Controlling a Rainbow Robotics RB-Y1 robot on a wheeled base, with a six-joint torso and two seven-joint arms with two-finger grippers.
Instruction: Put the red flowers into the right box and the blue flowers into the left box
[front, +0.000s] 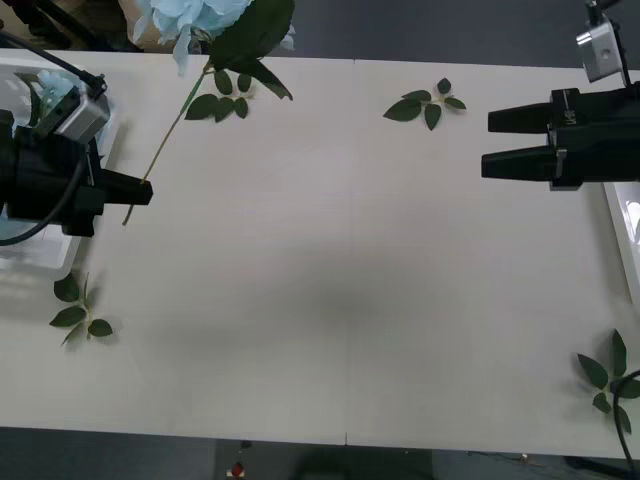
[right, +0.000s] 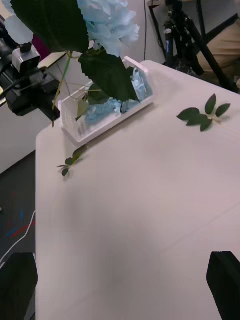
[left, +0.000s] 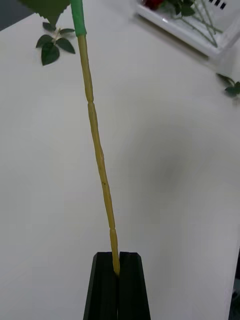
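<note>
Both grippers are matte black: the left gripper (front: 140, 190) ends in two flat, square-tipped fingers (left: 131, 285), and the right gripper (front: 490, 143) in two blunt tapered ones. A small silver-grey camera block (front: 82, 117) sits on the left wrist beside a looping black cable (front: 45, 215). A matching silver block (front: 603, 48) sits above the right gripper's body.

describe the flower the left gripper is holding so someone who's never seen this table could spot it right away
Start at the left box on the table's left edge. Just to the right of it, the left gripper pinches a thin stem rising to a blue flower. The fluffy pale-blue head sets it apart from the loose leaf sprigs around.
</note>
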